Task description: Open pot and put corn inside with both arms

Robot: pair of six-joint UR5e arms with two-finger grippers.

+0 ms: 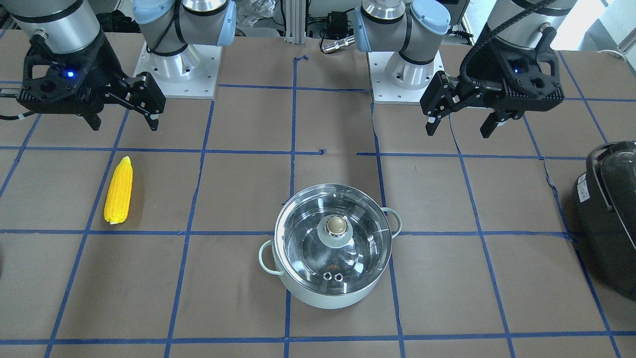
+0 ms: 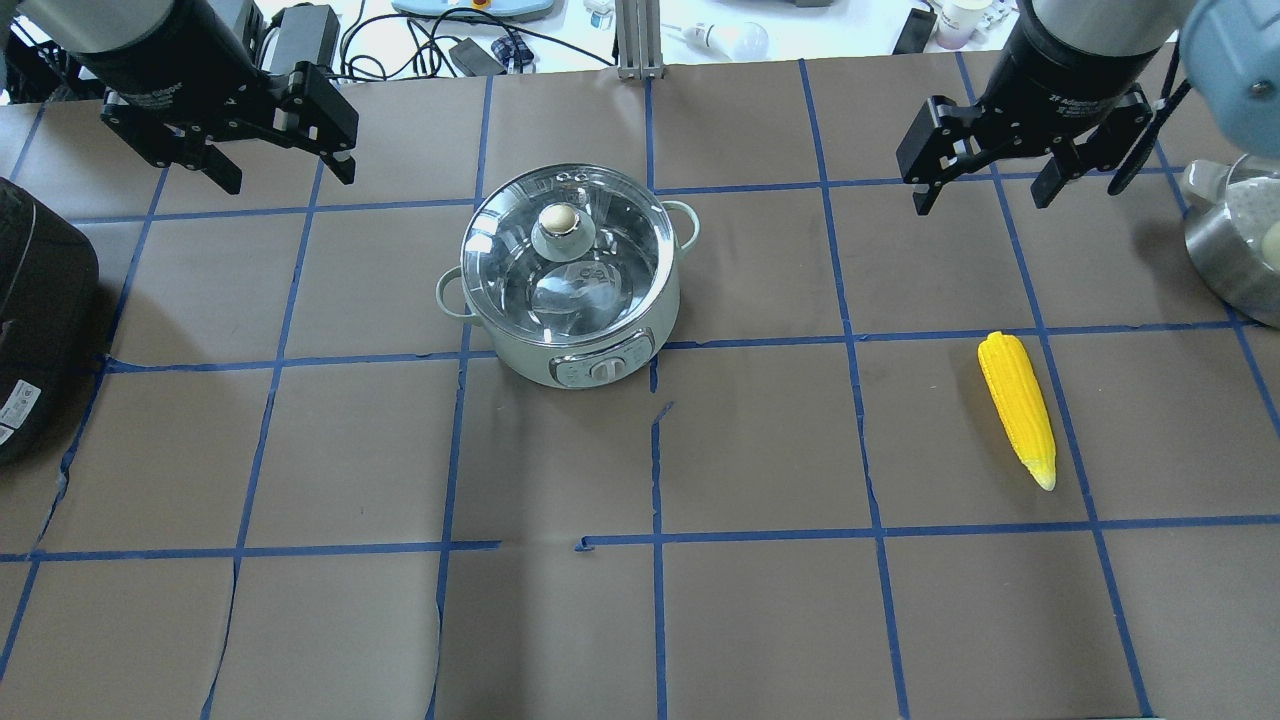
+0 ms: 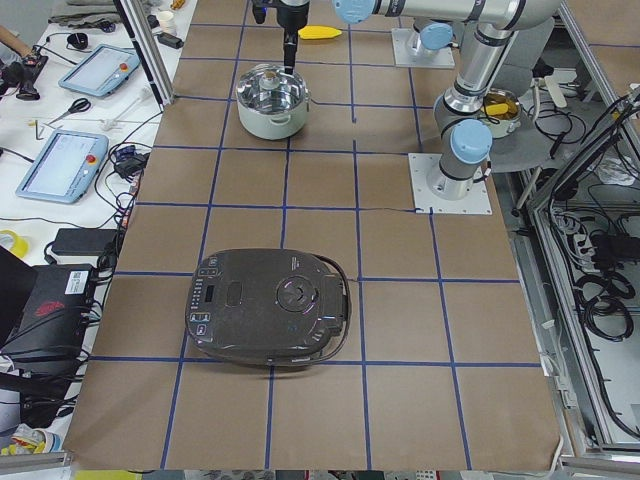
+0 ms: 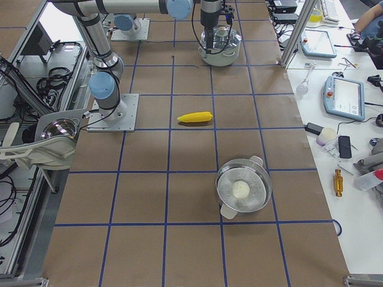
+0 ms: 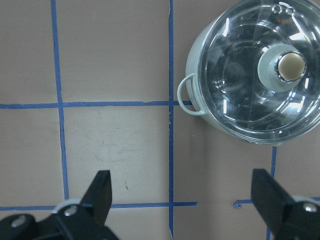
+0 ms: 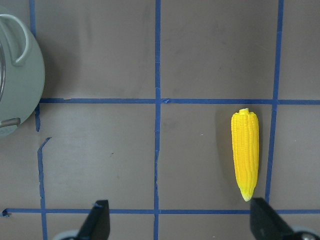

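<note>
The pale mint-green pot (image 1: 318, 296) stands mid-table with its glass lid (image 1: 303, 243) on and the pale knob (image 1: 336, 226) on top; it also shows in the overhead view (image 2: 520, 350) and the left wrist view (image 5: 195, 65). The yellow corn (image 1: 119, 190) lies flat on the robot's right side, apart from the pot, and shows in the overhead view (image 2: 1018, 405) and the right wrist view (image 6: 245, 152). My left gripper (image 2: 287, 178) is open and empty, raised beyond and to the left of the pot. My right gripper (image 2: 982, 200) is open and empty, raised beyond the corn.
A large black appliance (image 2: 30, 320) sits at the table's left end. A second steel pot without a lid (image 4: 242, 191) stands toward the right end. A steel bowl (image 2: 1240, 250) sits at the overhead view's right edge. Blue tape lines grid the brown table (image 2: 760, 450).
</note>
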